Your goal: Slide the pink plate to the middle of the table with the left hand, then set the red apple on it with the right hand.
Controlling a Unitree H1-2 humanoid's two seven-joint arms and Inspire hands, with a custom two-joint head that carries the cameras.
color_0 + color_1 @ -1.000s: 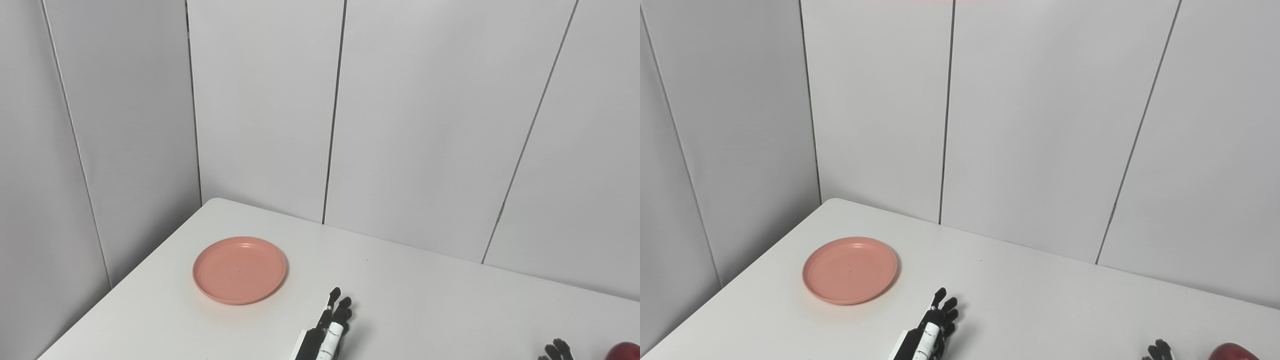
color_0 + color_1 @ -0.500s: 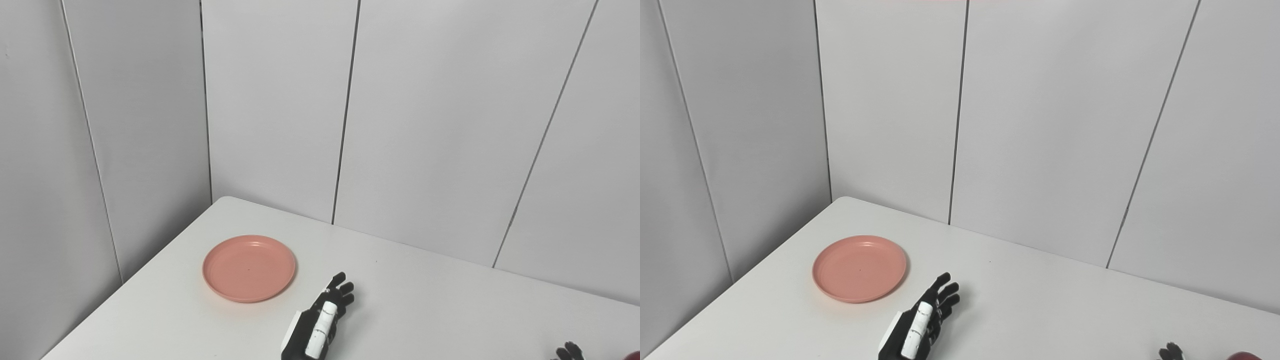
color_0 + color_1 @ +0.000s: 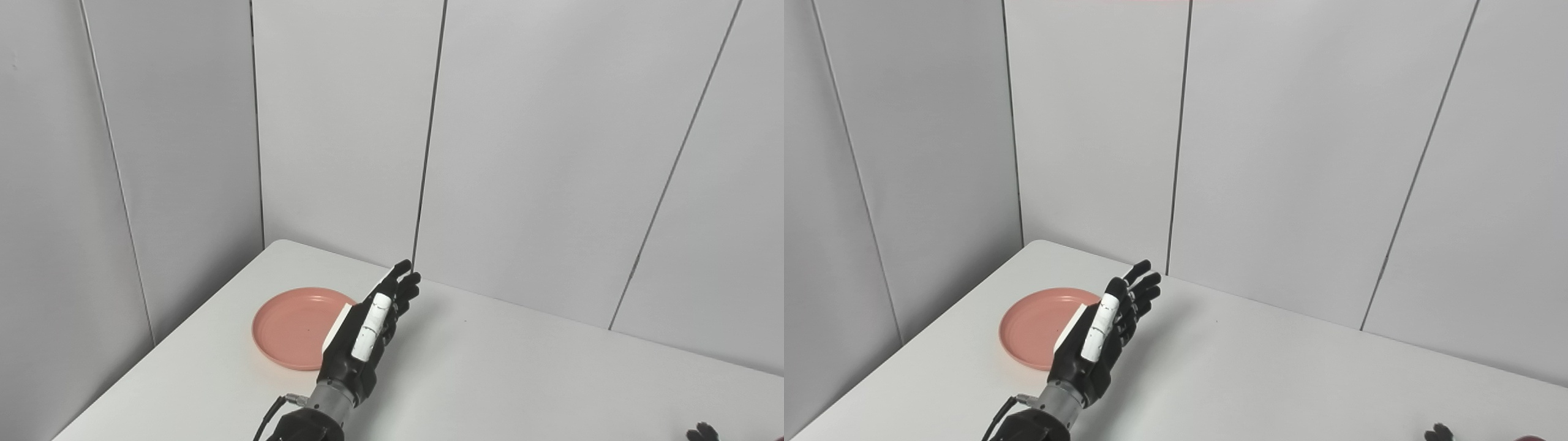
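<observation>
The pink plate (image 3: 293,328) lies on the white table (image 3: 520,380) near its far left corner. My left hand (image 3: 367,331) is open, held edge-up with the fingers straight and pointing to the far wall. It is raised above the table and covers the plate's right rim; I cannot tell whether it touches the plate. Only the fingertips of my right hand (image 3: 702,432) show at the bottom right edge. A sliver of the red apple (image 3: 1532,438) shows just right of them at the bottom edge.
Grey wall panels stand close behind the table and along its left side. The table's left edge (image 3: 159,349) runs just left of the plate. A wide bare stretch of tabletop lies between the two hands.
My left hand has risen and moved forward and left, from the table's front to the plate's right rim. The camera has shifted a little. The plate has not moved.
</observation>
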